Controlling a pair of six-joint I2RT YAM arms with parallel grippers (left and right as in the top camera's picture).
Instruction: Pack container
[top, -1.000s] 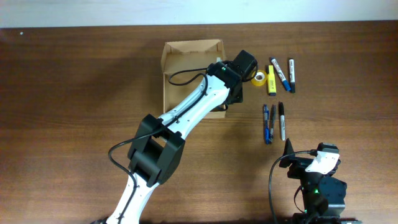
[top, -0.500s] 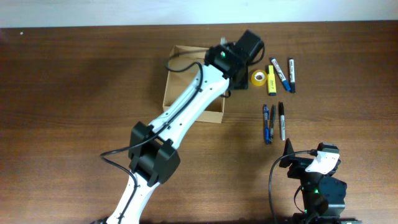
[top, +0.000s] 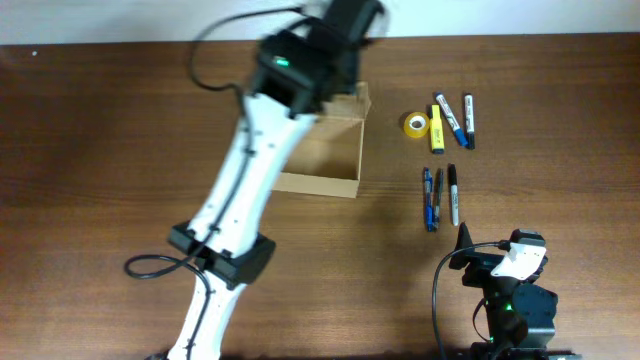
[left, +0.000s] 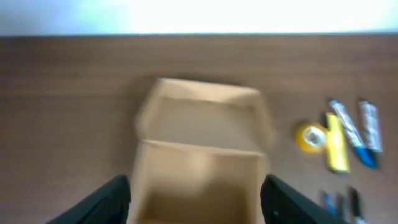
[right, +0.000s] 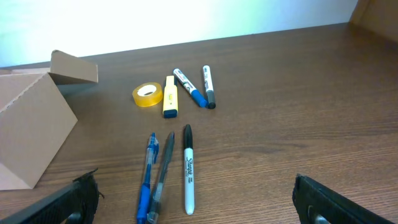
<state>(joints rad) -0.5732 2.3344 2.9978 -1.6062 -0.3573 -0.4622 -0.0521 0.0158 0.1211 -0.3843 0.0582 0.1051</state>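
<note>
A: From above, where is the box (top: 340, 150)?
B: On the table, partly under the left arm (top: 245, 180). Its lid is open so things can go in. The pens (top: 428, 200) lie beside it.
A: And the left wrist view?
B: The left gripper (left: 194, 186) hangs over the box, wide apart, holding nothing.
A: The right wrist view?
B: The right gripper (right: 196, 183) is wide apart and empty too. It faces the pens, maybe to grab one.

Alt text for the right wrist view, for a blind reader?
A tan cardboard box sits at left on a brown wooden table; to its right lie a yellow tape roll, a yellow highlighter, two markers, two pens and a black Sharpie.
</note>
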